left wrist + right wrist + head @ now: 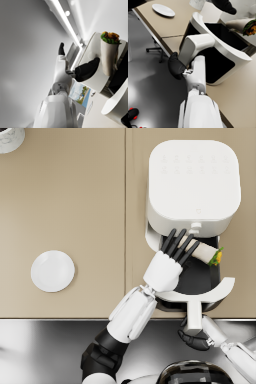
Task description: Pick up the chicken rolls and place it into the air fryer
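Note:
The chicken roll (205, 252), a pale wrap with green and orange filling at one end, is in mid-air above the back of the air fryer's open black drawer (220, 290), just in front of the white fryer body (192, 183). My left hand (176, 246) hovers over the roll's plain end with its fingers straight and spread. In the right wrist view there is a gap between that hand (225, 5) and the roll (240, 25). The left wrist view shows the roll (108, 57) beside my left hand (86, 70). My right hand (195, 340) grips the drawer handle (193, 315), as the right wrist view shows (176, 68).
A white plate (52, 271) sits on the beige table to the left, near the front edge. A pale cup (10, 138) stands at the far left corner. Dark floor lies below the table edge, and a chair base (153, 48) shows there.

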You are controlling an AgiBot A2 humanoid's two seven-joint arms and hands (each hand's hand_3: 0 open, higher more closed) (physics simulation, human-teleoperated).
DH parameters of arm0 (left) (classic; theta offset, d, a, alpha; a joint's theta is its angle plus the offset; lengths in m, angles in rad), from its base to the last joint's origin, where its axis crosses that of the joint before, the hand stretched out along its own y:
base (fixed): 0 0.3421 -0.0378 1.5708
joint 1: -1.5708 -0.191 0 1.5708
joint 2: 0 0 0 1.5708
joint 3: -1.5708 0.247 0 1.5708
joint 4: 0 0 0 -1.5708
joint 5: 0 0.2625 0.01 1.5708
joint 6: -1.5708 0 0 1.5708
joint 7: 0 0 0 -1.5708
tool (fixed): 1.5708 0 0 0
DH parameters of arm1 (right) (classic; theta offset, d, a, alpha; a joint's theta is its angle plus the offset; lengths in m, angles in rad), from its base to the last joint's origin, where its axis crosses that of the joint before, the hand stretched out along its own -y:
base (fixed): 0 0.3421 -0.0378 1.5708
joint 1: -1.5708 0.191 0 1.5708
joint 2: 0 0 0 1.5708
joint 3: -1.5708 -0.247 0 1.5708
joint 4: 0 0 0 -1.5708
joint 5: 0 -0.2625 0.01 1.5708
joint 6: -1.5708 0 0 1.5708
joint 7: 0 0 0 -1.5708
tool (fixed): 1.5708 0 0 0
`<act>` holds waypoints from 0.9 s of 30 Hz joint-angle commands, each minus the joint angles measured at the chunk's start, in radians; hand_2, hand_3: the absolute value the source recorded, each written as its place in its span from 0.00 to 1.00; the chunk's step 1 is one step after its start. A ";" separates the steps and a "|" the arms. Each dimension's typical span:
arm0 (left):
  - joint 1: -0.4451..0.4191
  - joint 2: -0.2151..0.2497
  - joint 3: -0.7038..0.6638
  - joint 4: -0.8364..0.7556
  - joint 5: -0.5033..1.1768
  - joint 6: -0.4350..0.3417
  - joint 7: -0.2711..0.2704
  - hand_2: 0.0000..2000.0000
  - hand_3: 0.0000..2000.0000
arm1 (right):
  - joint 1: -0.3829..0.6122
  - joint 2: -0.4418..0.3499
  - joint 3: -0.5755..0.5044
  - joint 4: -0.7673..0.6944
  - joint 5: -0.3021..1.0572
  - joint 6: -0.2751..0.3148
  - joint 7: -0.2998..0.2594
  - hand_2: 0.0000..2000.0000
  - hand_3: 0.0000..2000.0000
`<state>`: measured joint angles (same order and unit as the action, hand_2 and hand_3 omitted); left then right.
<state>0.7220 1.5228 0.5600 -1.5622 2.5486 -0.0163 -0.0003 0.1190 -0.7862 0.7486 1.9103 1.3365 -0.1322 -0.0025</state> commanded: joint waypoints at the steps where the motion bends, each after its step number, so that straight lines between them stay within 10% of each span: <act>1: -0.085 -0.056 -0.086 -0.087 0.000 0.004 0.000 0.00 0.00 | 0.000 0.000 0.000 0.000 0.000 -0.001 0.000 1.00 1.00; 4: -0.179 -0.122 -0.218 -0.206 0.000 0.011 0.000 0.00 0.00 | 0.000 0.001 0.001 0.001 0.000 -0.001 -0.001 1.00 1.00; 5: -0.201 -0.132 -0.264 -0.236 0.000 0.013 0.000 0.00 0.00 | 0.036 -0.282 0.125 0.068 0.000 -0.002 -0.001 1.00 1.00; 27: -0.394 -0.176 -0.494 -0.336 -0.001 0.016 0.000 0.00 0.00 | 0.413 -0.307 0.122 -0.248 0.002 0.170 0.017 1.00 1.00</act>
<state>0.3167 1.3451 0.0736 -1.8992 2.5479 -0.0003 0.0001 0.4716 -0.8904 0.8496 1.5824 1.3385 0.0408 0.0167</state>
